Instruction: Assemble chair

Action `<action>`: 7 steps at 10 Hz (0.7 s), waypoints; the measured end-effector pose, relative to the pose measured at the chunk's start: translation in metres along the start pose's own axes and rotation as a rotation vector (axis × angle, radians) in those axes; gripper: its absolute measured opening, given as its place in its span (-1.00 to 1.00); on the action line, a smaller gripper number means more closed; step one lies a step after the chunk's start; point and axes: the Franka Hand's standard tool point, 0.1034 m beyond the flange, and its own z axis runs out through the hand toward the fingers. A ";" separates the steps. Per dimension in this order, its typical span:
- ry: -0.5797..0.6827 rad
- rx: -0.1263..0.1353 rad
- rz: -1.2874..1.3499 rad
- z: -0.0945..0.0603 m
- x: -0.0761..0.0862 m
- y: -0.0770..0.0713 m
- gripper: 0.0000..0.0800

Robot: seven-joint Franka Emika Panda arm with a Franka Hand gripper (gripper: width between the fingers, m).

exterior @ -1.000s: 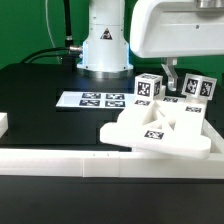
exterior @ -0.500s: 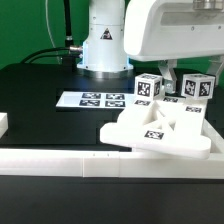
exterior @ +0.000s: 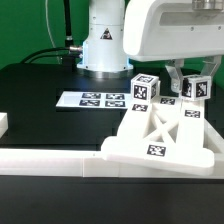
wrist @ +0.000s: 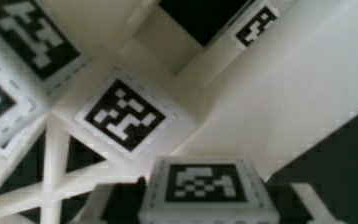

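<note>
While the long low white border wall (exterior: 60, 161) runs across the nearest edge of the black worktop (exterior: 40, 85), the matte white blocky plastic chair (exterior: 160, 135) sits just behind it, toward the exterior view's right. Its flat slab tilts up off the worktop, low edge nearest and touching the wall, crossed bars and square-ended posts rising toward the back. Black-and-white square marker tags show on its faces. Its long axis runs front to back, away from the wall. In the wrist view the chair (wrist: 140, 110) fills the picture, tagged faces close up. Behind and above, the white arm reaches down from the upper right, its pincer (exterior: 187, 88) pinching a rear post. Farther left lies the flat marker board (exterior: 92, 100).
</note>
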 end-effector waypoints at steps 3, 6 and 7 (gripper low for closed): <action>0.020 0.030 0.335 0.000 0.001 0.002 -0.29; 0.049 0.030 0.606 0.000 0.003 0.001 -0.29; 0.049 0.033 0.661 0.001 0.004 0.001 -0.29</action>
